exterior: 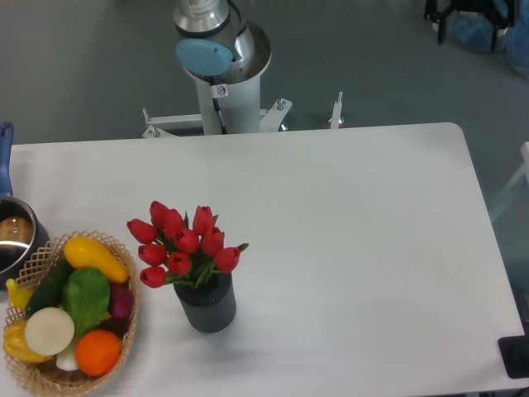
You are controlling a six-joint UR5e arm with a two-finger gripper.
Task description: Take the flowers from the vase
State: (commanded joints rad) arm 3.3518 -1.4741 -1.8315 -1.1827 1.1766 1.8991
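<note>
White table [347,215]: flowers [183,244], vase [207,306], unlabelled.

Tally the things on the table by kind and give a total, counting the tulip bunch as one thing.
Flower bunches: 1, the flowers
Vases: 1, the vase
Baskets: 1, the basket, filled with vegetables
Pots: 1, the pot, cut off at the left edge
Total: 4
</note>
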